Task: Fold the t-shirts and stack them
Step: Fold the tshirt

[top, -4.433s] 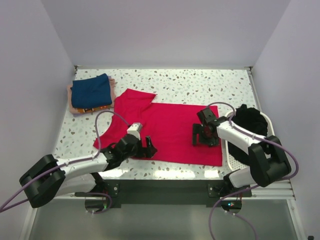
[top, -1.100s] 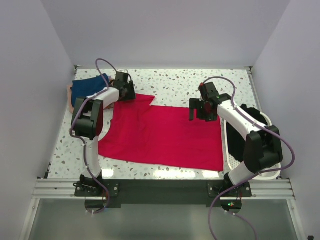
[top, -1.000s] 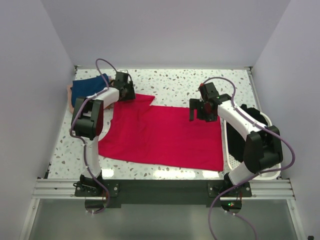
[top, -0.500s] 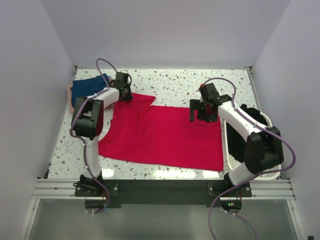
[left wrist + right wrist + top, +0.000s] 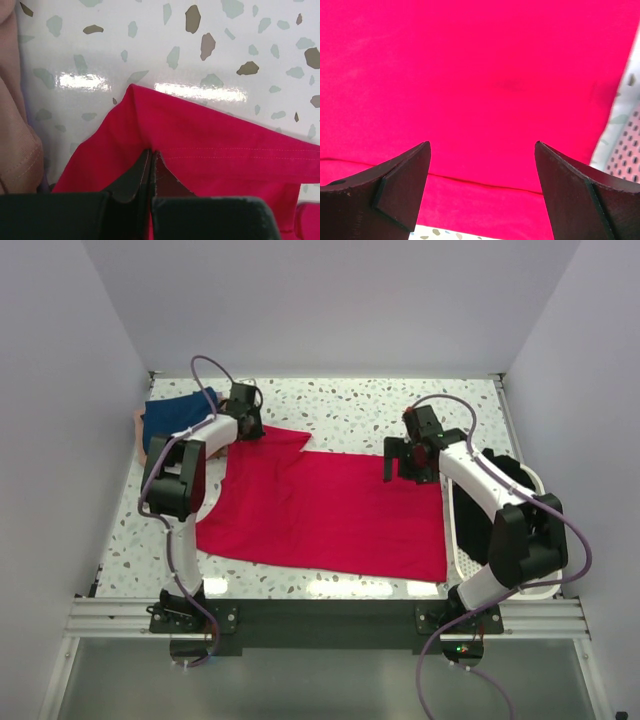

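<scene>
Left tool [image 5: 151,159] tight on crimson t-shirt [image 5: 230,165]

Red t-shirt [image 5: 330,515] spread flat; left arm [image 5: 200,430] at sleeve, right arm [image 5: 468,472] over far edge.

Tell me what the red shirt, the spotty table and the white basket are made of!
Red t-shirt: soft matte cloth, likely cotton knit; it wrinkles, and a stitched hem shows. Table: hard and glossy, white with grey and brown flecks like terrazzo, possibly a printed laminate; lights reflect off it. White basket: looks like smooth plastic, with rows of small punched holes.
</scene>
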You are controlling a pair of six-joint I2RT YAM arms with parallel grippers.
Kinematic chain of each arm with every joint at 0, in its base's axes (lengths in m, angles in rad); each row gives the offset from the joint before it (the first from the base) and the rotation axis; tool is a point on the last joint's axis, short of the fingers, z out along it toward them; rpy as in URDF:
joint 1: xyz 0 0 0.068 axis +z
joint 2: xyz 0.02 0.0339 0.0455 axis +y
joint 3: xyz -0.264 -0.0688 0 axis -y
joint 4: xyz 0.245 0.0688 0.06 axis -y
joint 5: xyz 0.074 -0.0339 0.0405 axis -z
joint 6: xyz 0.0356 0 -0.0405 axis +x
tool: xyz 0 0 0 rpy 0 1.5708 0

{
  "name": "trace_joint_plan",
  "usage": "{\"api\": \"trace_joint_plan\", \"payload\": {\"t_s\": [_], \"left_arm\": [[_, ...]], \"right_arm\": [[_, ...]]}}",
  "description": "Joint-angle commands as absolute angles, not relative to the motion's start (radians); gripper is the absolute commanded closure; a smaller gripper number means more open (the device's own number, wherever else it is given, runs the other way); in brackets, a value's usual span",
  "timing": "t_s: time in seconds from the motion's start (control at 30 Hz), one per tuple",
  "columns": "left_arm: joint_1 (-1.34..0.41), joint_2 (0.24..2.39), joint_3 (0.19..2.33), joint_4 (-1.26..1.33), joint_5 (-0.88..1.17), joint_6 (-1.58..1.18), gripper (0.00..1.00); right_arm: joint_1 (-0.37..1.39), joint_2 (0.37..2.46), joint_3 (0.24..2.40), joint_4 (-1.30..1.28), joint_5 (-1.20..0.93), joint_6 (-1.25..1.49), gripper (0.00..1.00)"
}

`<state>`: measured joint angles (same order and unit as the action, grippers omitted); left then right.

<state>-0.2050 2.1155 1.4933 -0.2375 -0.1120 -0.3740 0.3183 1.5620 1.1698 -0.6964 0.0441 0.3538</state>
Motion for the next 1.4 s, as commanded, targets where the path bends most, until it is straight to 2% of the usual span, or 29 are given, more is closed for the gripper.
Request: {"api": "trace_joint_plan", "payload": {"t_s": [0.0,0.27,0.6,0.87,1.37], "left_arm": [[-0.201,2.013,1.499,-0.219,-0.101,-0.367,1.0],[-0.192,1.961,1.505,-0.219,-0.049,-0.376,1.0],[-0.189,1.928,1.473,-0.203,-0.005,-0.385,1.0],[-0.189,1.908,1.462,-0.201,0.025,-0.385,1.0],[-0.184,1.902,1.468,-0.212,0.035,-0.38,1.0]], "right_arm": [[0.276,1.534,1.204,-0.713,0.09,0.339,0.12],[0.175,1.666,1.302,-0.699,0.112,0.333,0.13],[0.133,1.888,1.485,-0.698,0.192,0.336,0.16],[0.11,1.991,1.614,-0.727,0.232,0.334,0.17],[0.04,2.085,1.588,-0.712,0.16,0.304,0.24]]}}
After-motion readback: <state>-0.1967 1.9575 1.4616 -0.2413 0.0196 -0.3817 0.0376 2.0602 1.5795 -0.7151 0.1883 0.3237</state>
